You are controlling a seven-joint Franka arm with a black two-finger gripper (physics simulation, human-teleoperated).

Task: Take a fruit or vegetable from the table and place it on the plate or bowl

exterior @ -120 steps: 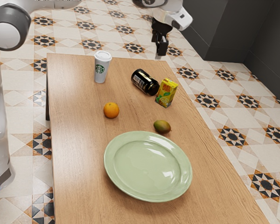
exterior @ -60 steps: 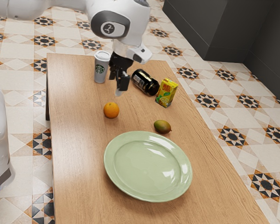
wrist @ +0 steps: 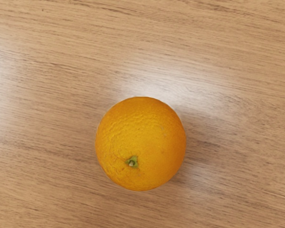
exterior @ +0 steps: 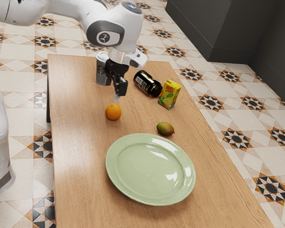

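Nearest in the exterior view, well apart from the pincer (exterior: pixel 116 96): green plate (exterior: pixel 150 168), with mango (exterior: pixel 165 128) near its rim. Directly beneath the pincer, not touching: orange (exterior: pixel 113 112), green stem scar (wrist: pixel 131 162) recorded from the wrist view; pincer opening not determinable. Beyond the pincer: dark jar (exterior: pixel 147 83), juice carton (exterior: pixel 169 93), cup (exterior: pixel 100 78) partly behind it.

Round orange (exterior: pixel 113 112), stem end up, small mango (exterior: pixel 165 128) just beside pale green plate (exterior: pixel 133 190)

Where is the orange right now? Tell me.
The orange sits on the table just under the end effector, toward the exterior view's left of the mango.
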